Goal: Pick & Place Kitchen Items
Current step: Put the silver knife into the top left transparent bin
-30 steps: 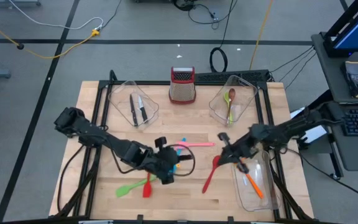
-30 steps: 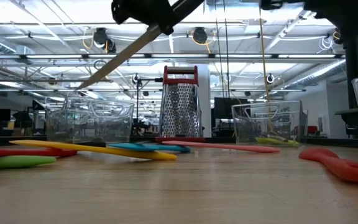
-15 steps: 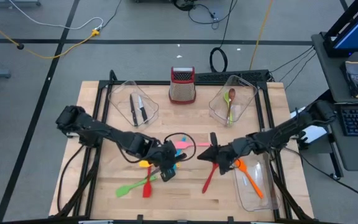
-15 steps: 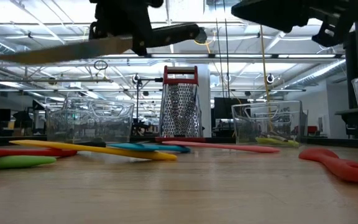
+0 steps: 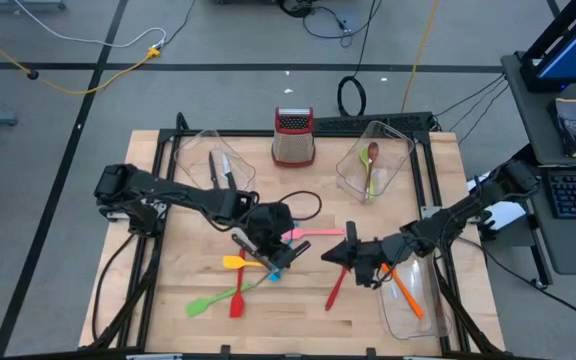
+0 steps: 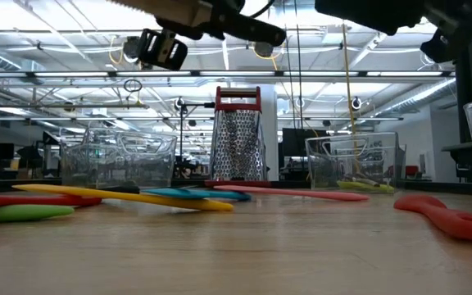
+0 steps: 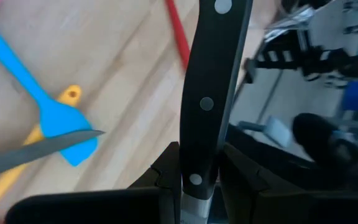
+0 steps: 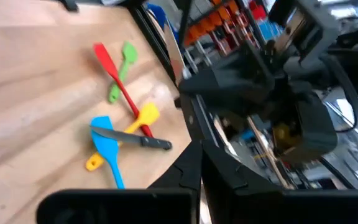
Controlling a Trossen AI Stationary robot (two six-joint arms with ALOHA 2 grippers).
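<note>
The knife is in the left gripper, near the middle of the high view; the wrist view shows its black riveted handle clamped between the two closed fingers, the handle running straight out ahead of them. A steel blade tip crosses the lower left of that view, over the blue spatula and the yellow spatula on the wooden table. The bin that already holds two knives sits toward the upper left of the table, just up and left of the left gripper and on that arm's side, so the carry probably goes that way, with the knife's long axis needing to line up with the bin's length.

The right gripper hangs right of centre, above the bowl end of the red spoon, whose handle runs down and left. Its fingers look close together and empty, though the gap is hard to judge.
</note>
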